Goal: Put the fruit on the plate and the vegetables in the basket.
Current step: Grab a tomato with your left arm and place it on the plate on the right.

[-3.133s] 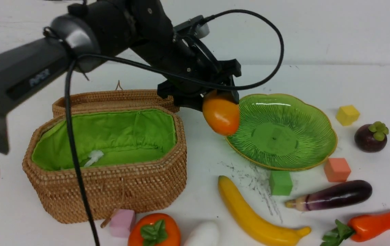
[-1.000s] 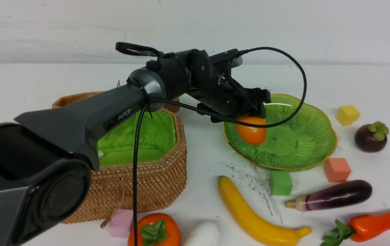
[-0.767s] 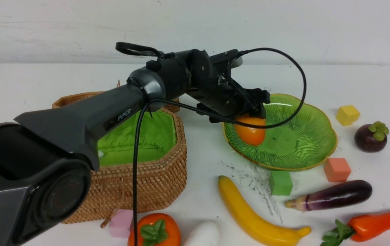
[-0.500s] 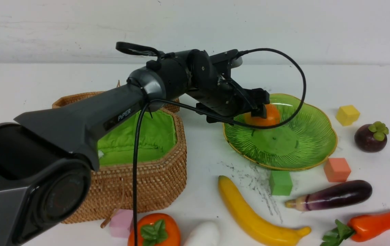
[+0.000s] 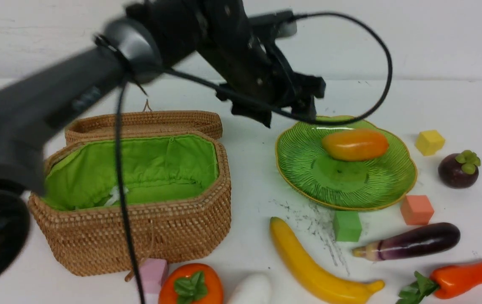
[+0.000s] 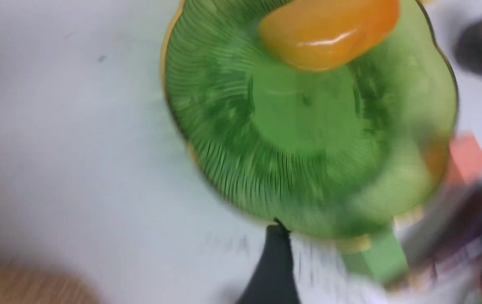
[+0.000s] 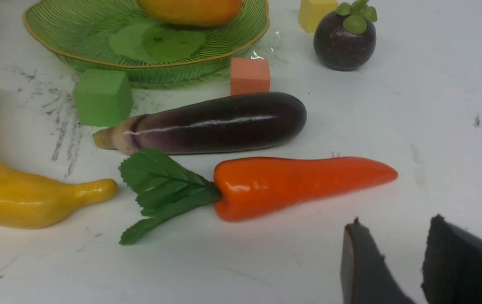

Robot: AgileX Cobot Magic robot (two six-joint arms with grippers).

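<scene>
The orange-yellow mango (image 5: 355, 145) lies free on the green plate (image 5: 308, 160), toward its back. My left gripper (image 5: 291, 114) hangs open and empty above the plate's back-left rim; its blurred wrist view shows the mango (image 6: 329, 29) and the plate (image 6: 308, 126) beyond the gripper (image 6: 386, 253). The banana (image 5: 312, 266), persimmon (image 5: 191, 287) and mangosteen (image 5: 459, 169) lie on the table. So do the eggplant (image 5: 410, 241), pepper (image 5: 464, 276) and white vegetable (image 5: 251, 290). The lined basket (image 5: 139, 190) stands open. My right gripper (image 7: 395, 228) is open near the pepper (image 7: 300, 181).
Foam cubes lie around the plate: yellow (image 5: 429, 141), orange (image 5: 416, 209) and green (image 5: 346, 226). A pink cube (image 5: 152, 274) sits by the basket's front. The basket's wicker lid (image 5: 139, 122) lies folded back behind it.
The left gripper let go of the mango, which rolled to the plate's back. The arm then rose up and off the plate.
</scene>
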